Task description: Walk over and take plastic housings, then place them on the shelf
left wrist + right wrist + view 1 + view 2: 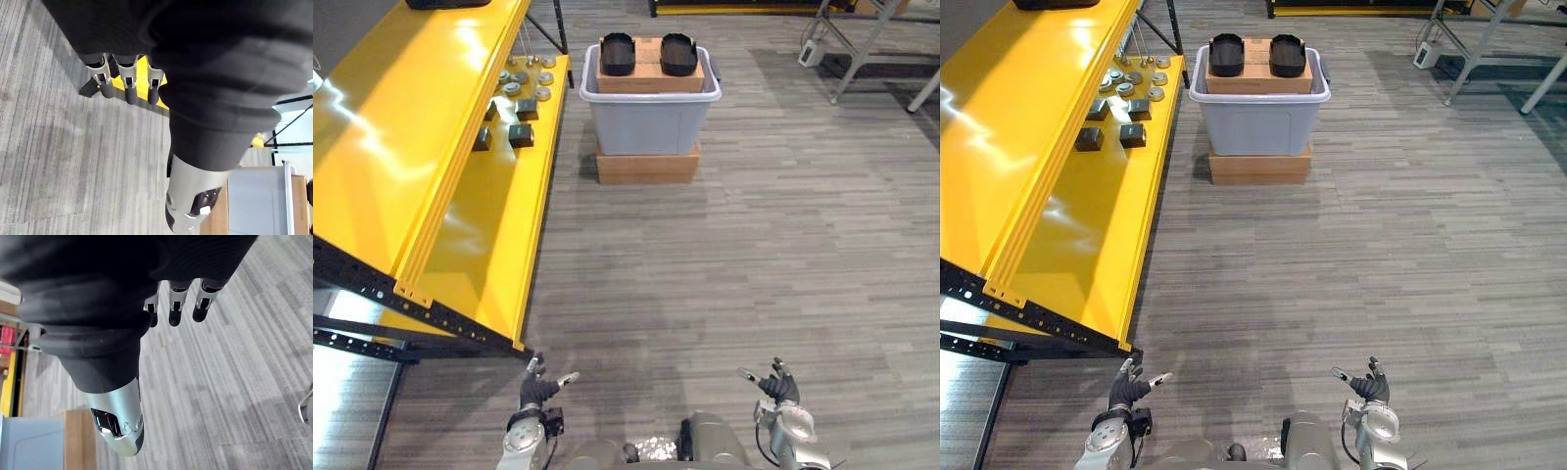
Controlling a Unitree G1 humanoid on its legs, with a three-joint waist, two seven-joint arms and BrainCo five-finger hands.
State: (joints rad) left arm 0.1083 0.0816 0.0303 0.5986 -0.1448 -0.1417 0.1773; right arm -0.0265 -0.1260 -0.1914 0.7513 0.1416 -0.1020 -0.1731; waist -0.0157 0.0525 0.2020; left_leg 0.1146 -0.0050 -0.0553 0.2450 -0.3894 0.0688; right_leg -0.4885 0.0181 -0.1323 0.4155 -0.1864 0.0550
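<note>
The left hand (536, 390) and right hand (779, 388) are held spread, empty (housings (618, 54) atop the bin (646, 122) ahead); the shelf (499, 313) corner could be clipped walking.

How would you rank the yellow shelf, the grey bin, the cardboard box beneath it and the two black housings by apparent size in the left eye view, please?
1. yellow shelf
2. grey bin
3. cardboard box, partly hidden under the bin
4. left housing and right housing: they look alike, so a tie

Two black housings (618, 54) rest atop cardboard box (649, 74).
</note>
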